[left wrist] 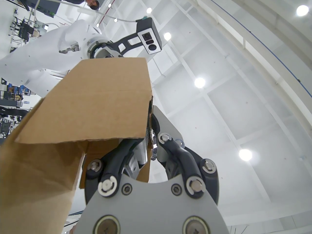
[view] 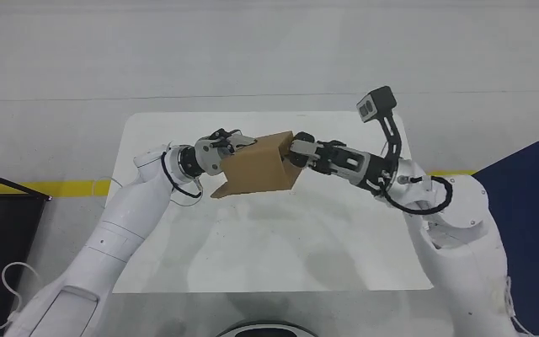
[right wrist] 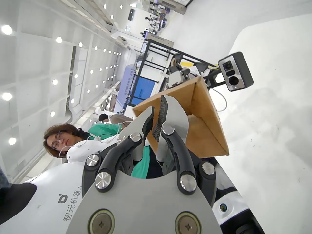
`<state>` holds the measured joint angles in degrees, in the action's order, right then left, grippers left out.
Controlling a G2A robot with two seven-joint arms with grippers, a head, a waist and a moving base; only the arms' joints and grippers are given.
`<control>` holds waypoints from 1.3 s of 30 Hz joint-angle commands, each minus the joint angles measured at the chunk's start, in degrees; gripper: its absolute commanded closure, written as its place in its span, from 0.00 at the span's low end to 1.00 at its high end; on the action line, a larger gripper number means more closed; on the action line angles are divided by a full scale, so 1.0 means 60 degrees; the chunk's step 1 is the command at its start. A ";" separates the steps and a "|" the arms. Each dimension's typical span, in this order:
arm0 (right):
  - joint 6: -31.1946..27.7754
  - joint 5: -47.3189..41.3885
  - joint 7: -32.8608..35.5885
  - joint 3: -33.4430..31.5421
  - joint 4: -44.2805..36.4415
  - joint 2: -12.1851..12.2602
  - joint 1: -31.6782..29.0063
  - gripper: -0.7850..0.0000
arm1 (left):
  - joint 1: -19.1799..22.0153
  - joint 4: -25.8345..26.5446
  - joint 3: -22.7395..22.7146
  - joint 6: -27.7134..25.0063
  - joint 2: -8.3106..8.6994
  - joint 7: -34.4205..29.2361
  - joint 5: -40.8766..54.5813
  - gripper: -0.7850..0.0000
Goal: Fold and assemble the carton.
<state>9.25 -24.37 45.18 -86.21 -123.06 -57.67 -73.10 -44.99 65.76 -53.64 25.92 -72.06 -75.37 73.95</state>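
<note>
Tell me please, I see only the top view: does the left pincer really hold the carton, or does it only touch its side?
Observer: It holds. In the left wrist view the left pincer is shut on a wall of the carton, with its jaws astride that wall.
Operator: Is that end of the carton closed already?
Observer: No, it is open. A flap stands out unfolded beside the opening.
Operator: And the other end?
Observer: In the right wrist view the right pincer is shut at the carton's edge. That end is open too, and the bare inside shows.
</note>
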 commanded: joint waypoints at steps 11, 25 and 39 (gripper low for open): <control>-0.1678 -0.0862 0.0061 -0.2140 -0.0841 0.0027 -0.2159 1.00 | 0.0000 0.0000 0.0000 0.0000 0.0000 0.0000 0.0000 1.00; -0.3891 -0.2205 0.0307 -0.4577 0.0221 -0.0113 -0.4436 1.00 | 0.2940 0.1365 0.3479 0.5347 0.0014 0.5515 -0.7861 1.00; -0.4202 -0.2626 0.0883 -0.5297 0.0277 -0.0233 -0.5411 1.00 | 0.5254 -0.0934 0.7317 0.4607 -0.2453 0.4103 -1.0238 0.00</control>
<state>-16.15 -40.30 50.33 -118.20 -121.34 -59.07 -105.62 -13.62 61.88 -9.78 54.55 -85.90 -49.76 13.77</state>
